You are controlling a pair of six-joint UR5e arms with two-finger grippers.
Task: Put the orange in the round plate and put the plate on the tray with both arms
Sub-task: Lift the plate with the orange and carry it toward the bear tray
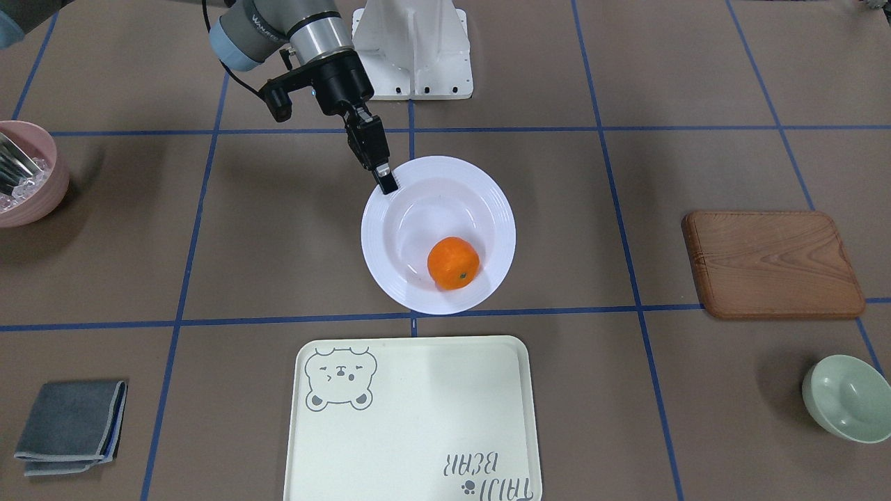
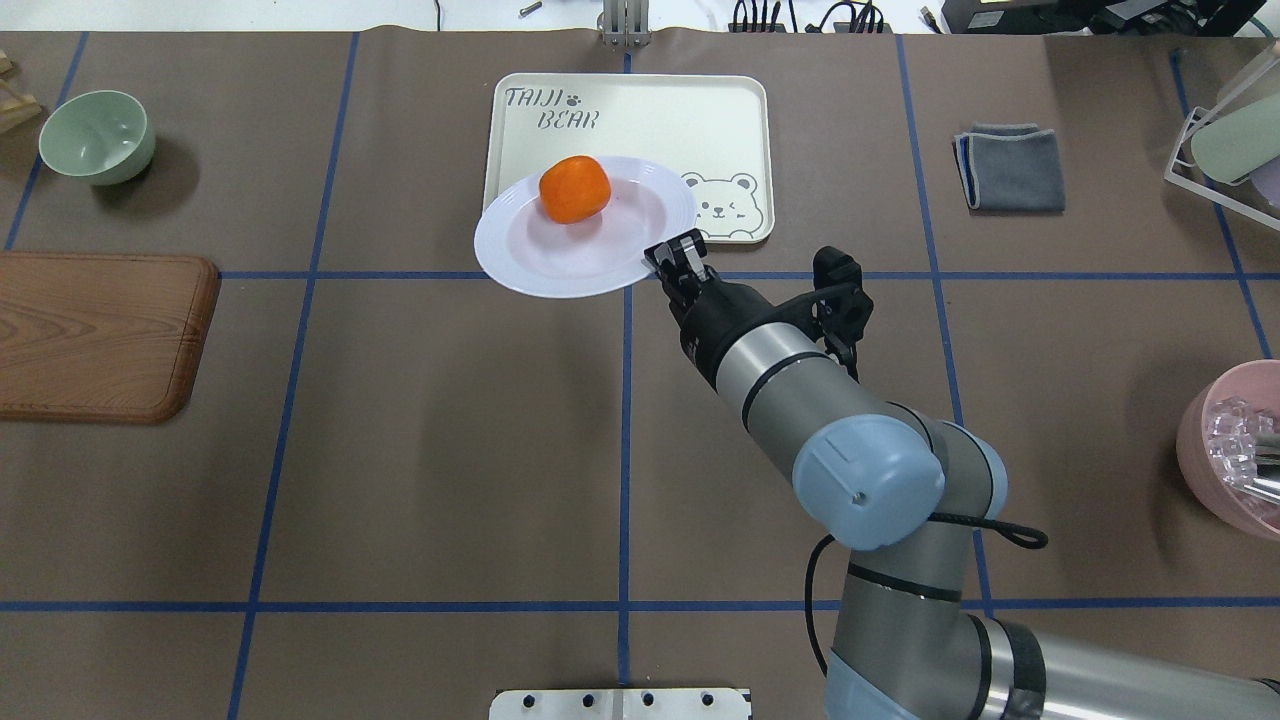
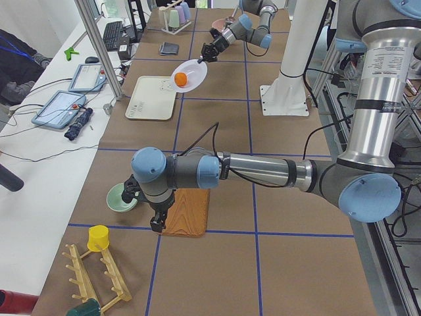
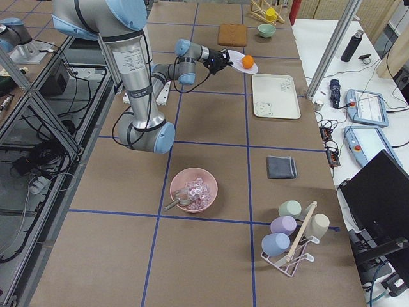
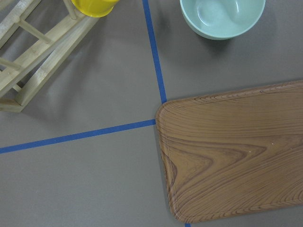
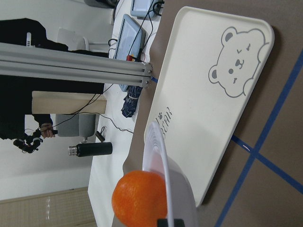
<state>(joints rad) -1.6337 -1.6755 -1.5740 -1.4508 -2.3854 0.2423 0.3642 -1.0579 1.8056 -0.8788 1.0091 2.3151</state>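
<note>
The orange (image 1: 453,262) lies in the white round plate (image 1: 418,209), towards the side away from the robot. My right gripper (image 1: 385,182) is shut on the plate's robot-side rim and holds the plate (image 2: 560,262) in the air, slightly tilted, beside the near edge of the cream bear tray (image 2: 640,120). In the right wrist view the plate (image 6: 173,189) shows edge-on with the orange (image 6: 139,198) and the tray (image 6: 203,109) beyond. My left gripper (image 3: 156,225) hangs over the wooden board's corner far from the plate; I cannot tell if it is open or shut.
A wooden board (image 2: 100,335) and a pale-green bowl (image 2: 97,135) lie at the left end. A folded grey cloth (image 2: 1010,168), a pink bowl (image 2: 1230,450) of ice and a mug rack (image 2: 1230,130) stand on the right. A wooden rack (image 5: 28,71) with a yellow cup is near the left arm.
</note>
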